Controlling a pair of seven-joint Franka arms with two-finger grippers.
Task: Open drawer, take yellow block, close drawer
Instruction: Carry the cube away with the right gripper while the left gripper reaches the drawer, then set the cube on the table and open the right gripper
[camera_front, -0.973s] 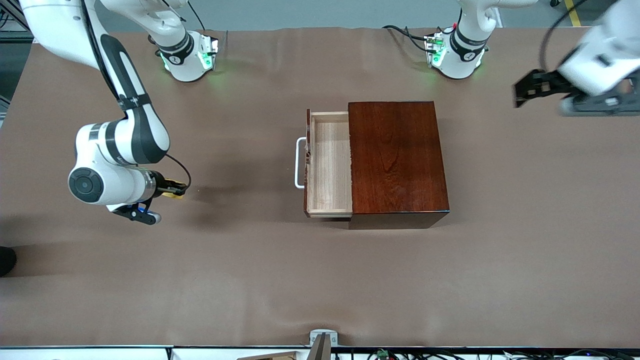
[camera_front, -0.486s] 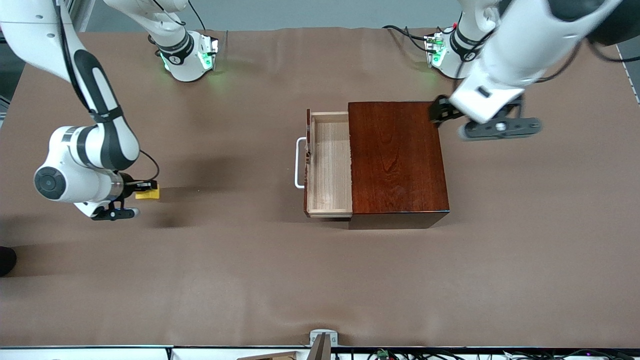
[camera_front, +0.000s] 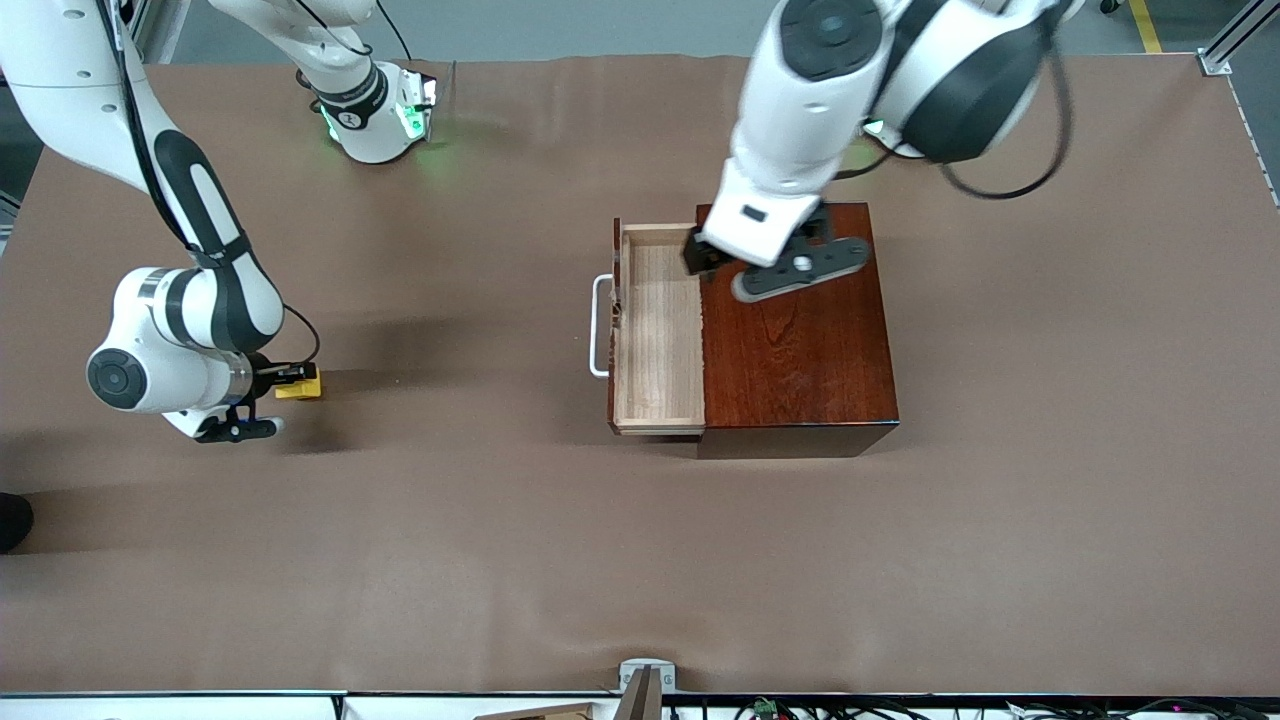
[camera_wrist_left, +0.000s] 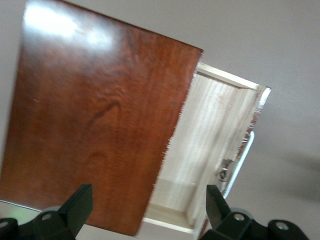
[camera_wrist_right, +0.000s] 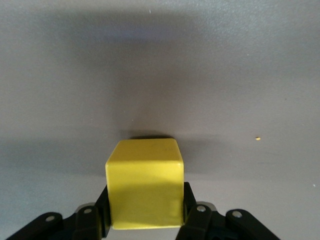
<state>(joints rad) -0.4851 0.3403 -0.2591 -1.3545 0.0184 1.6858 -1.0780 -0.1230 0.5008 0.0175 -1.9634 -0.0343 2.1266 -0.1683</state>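
The drawer (camera_front: 655, 330) of the dark reddish-brown box (camera_front: 800, 340) stands pulled out toward the right arm's end of the table. Its pale interior looks empty, and its white handle (camera_front: 598, 325) faces that end. My left gripper (camera_front: 700, 255) is open over the seam between box top and drawer; the left wrist view shows the drawer (camera_wrist_left: 200, 135) between its spread jaws (camera_wrist_left: 148, 215). My right gripper (camera_front: 283, 377) is shut on the yellow block (camera_front: 300, 386), low at the table near the right arm's end. The right wrist view shows the block (camera_wrist_right: 145, 182) clamped between both fingers.
The brown table cover (camera_front: 640, 560) stretches around the box. Both arm bases (camera_front: 375, 110) stand along the table's edge farthest from the front camera. A small mount (camera_front: 645, 680) sits at the edge nearest it.
My left arm has swung in from the left arm's end of the table to over the box and drawer. My right gripper has carried the yellow block farther toward the right arm's end.
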